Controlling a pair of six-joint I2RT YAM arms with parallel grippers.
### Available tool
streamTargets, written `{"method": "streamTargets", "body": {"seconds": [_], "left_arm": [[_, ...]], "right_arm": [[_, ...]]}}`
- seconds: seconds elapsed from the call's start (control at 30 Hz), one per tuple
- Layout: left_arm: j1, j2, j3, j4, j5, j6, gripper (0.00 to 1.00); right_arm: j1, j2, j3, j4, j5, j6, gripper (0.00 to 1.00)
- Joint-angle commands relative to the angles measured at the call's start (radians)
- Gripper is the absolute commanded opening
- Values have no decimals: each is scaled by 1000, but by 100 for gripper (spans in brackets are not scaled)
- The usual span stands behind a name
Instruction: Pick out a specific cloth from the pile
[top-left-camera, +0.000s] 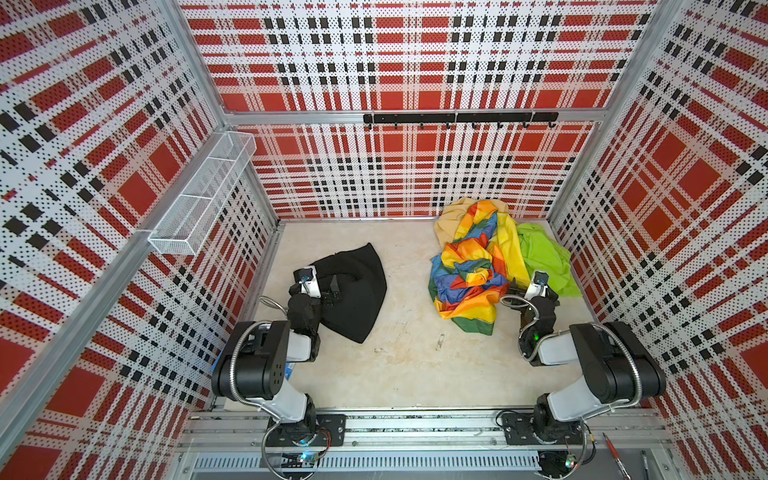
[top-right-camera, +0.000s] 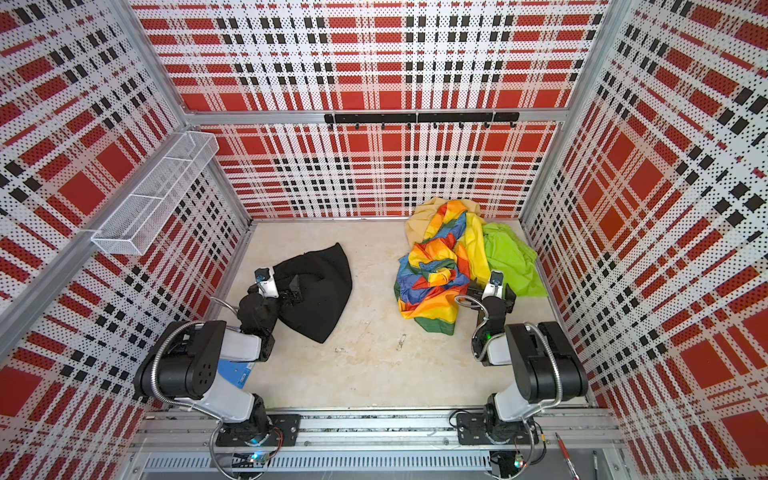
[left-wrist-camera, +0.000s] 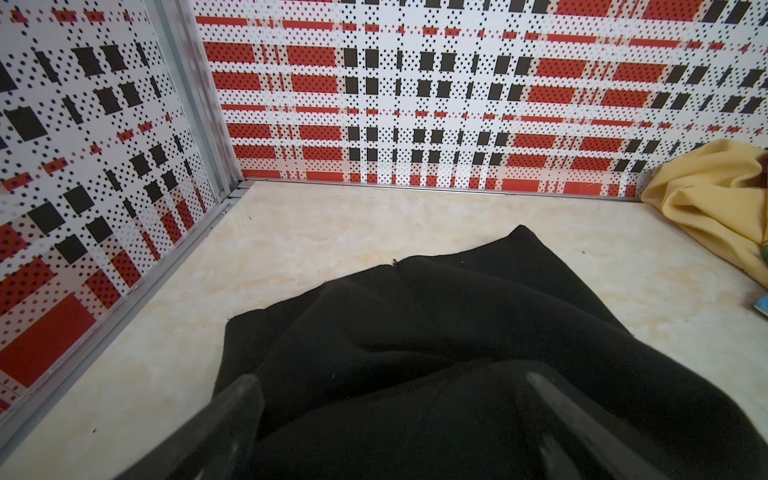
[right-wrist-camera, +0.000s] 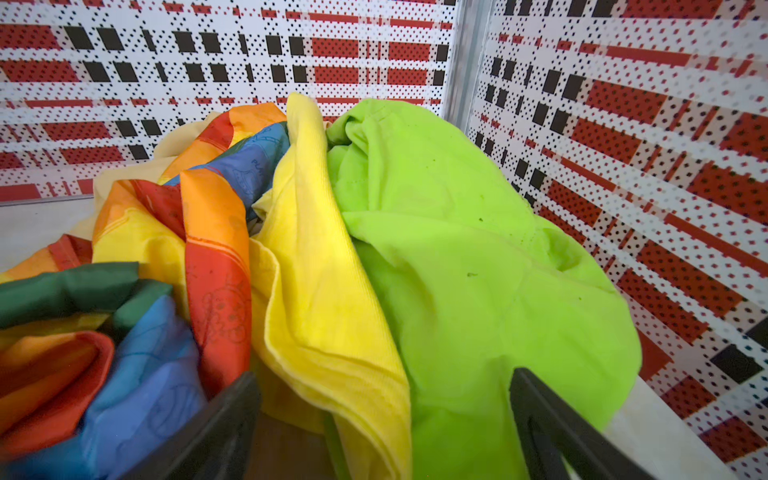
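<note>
Over the cloth (top-left-camera: 361, 286), left tool (left-wrist-camera: 395, 419) wide apart; right tool (right-wrist-camera: 386, 415) likewise, at the pile (top-left-camera: 490, 257).

A broad bare strip of the table (top-left-camera: 411, 324) is left open down the middle of both top views, between the black cloth (top-left-camera: 361, 291) at centre left and the pile (top-left-camera: 473, 270) at centre right. The table's upper right corner is filled by the pile up to the walls (top-left-camera: 415, 183); at upper left, room is narrowed by a wire basket (top-left-camera: 203, 195)
</note>
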Motion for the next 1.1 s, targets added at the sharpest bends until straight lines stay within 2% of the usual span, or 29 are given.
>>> {"method": "streamTargets", "body": {"seconds": [0.0, 0.03, 0.2, 0.37, 0.47, 0.53, 1.07], "left_arm": [[-4, -11, 4, 15, -10, 6, 99], [-6, -11, 4, 15, -9, 6, 99], [-7, -10, 4, 15, -10, 6, 99], [-7, -11, 4, 15, -12, 6, 99], [-6, -11, 5, 15, -11, 6, 99], [-6, -11, 5, 15, -11, 7, 99], [-5, -10, 6, 12, -8, 7, 99]], "right_arm": [[-9, 6, -3, 117, -25, -18, 100], [-10, -5, 3, 81, -21, -7, 100], [-9, 5, -6, 118, -24, -14, 100], [-11, 9, -82, 269, -189, -75, 100], [-13, 3, -1, 108, -198, -76, 100], [-53, -1, 24, 42, -228, -27, 100], [-58, -1, 18, 55, -238, -29, 100]]}}
